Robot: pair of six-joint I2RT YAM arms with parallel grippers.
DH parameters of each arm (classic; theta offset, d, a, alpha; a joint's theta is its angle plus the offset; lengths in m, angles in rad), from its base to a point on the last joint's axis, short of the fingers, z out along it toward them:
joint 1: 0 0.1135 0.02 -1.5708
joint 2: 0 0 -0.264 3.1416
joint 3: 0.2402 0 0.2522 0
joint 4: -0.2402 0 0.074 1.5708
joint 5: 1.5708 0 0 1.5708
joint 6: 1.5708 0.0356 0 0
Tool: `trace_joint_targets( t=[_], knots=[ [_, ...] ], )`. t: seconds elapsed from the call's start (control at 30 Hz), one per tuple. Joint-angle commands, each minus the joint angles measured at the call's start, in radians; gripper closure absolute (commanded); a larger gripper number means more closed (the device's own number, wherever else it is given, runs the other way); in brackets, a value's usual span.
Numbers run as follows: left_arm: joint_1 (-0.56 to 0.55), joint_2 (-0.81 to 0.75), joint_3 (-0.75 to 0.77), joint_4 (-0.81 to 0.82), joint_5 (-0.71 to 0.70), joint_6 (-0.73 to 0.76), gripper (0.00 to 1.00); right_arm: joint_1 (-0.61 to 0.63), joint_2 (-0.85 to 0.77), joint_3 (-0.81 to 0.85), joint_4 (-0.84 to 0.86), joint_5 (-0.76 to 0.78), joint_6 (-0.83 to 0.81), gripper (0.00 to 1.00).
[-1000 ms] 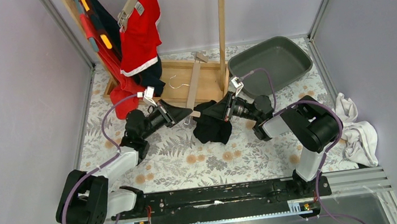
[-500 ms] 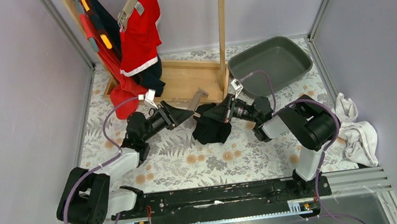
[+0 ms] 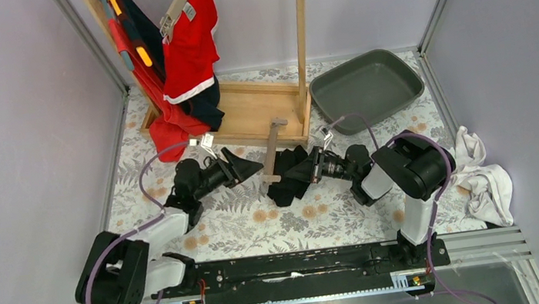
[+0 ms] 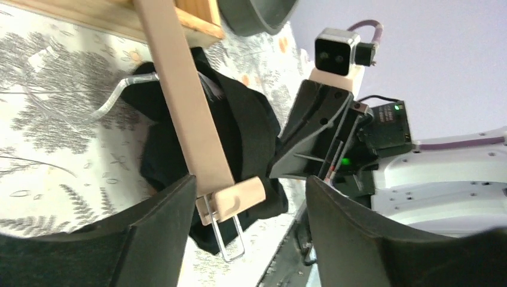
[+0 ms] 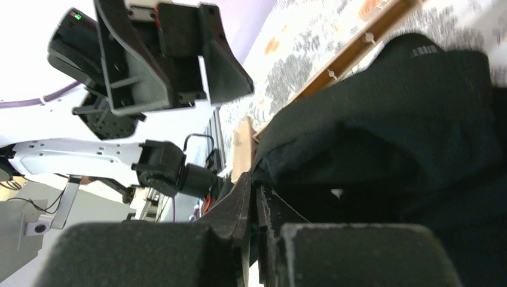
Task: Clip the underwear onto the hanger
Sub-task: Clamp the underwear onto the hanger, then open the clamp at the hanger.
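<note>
The wooden hanger (image 3: 273,154) lies over the black underwear, its far end across the front edge of the rack base. In the left wrist view its bar (image 4: 182,101) crosses the black underwear (image 4: 245,128), and its near clip (image 4: 236,200) with a wire loop sits between my open left fingers. My left gripper (image 3: 253,166) (image 4: 251,182) stands just left of the hanger and holds nothing. My right gripper (image 3: 302,171) (image 5: 255,200) is shut on an edge of the underwear (image 3: 291,184) (image 5: 406,119), right beside the hanger's near end. Whether the clip grips the cloth I cannot tell.
A wooden rack (image 3: 261,110) stands at the back with red and dark garments (image 3: 187,46) hanging on it. A grey tub (image 3: 367,86) sits at the back right. White cloths (image 3: 487,179) lie at the right edge.
My left gripper has opened, let go of the hanger's clip and drawn back a little. The hanger has slid toward the near side. My right gripper has moved nearer with the underwear.
</note>
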Motion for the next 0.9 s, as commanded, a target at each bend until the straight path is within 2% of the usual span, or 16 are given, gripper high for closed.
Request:
trace_joint_targets(
  t=[0.0,0.1,0.2,0.23,0.27,0.33,0.4,0.47,0.53,0.6,0.7,0.87],
  knots=[
    [0.005,-0.112,0.014,-0.239,-0.117,0.166,0.30,0.000,-0.002,-0.063,0.118,-0.021,-0.014,0.97],
    [0.019,-0.174,0.031,-0.386,-0.217,0.212,0.21,0.002,-0.010,-0.113,0.116,-0.021,-0.001,0.93],
    [0.036,-0.213,0.050,-0.439,-0.287,0.222,0.19,0.009,-0.062,-0.167,0.102,-0.009,0.011,0.89],
    [0.039,-0.220,0.056,-0.440,-0.309,0.218,0.19,0.017,-0.091,-0.175,0.072,-0.012,0.010,0.83],
    [0.041,-0.222,0.060,-0.434,-0.321,0.213,0.19,0.023,-0.131,-0.185,0.027,-0.007,0.000,0.73],
    [0.041,-0.208,0.074,-0.419,-0.326,0.198,0.18,0.025,-0.255,-0.219,-0.090,0.053,-0.040,0.63],
    [0.041,-0.188,0.086,-0.394,-0.315,0.186,0.18,0.025,-0.439,-0.208,-0.373,0.166,-0.156,0.50],
    [0.042,-0.172,0.084,-0.349,-0.302,0.165,0.18,0.031,-0.624,-0.127,-0.793,0.331,-0.325,0.40],
    [0.041,-0.152,0.076,-0.301,-0.297,0.140,0.18,0.032,-0.720,-0.033,-1.035,0.449,-0.441,0.30],
    [0.042,-0.135,0.070,-0.251,-0.300,0.119,0.18,0.032,-0.709,0.074,-1.184,0.502,-0.518,0.28],
    [0.041,-0.101,0.064,-0.156,-0.276,0.089,0.18,0.032,-0.571,0.231,-1.280,0.500,-0.547,0.28],
    [0.040,-0.054,0.070,-0.046,-0.255,0.056,0.18,0.032,-0.380,0.306,-1.156,0.456,-0.485,0.31]
  ],
)
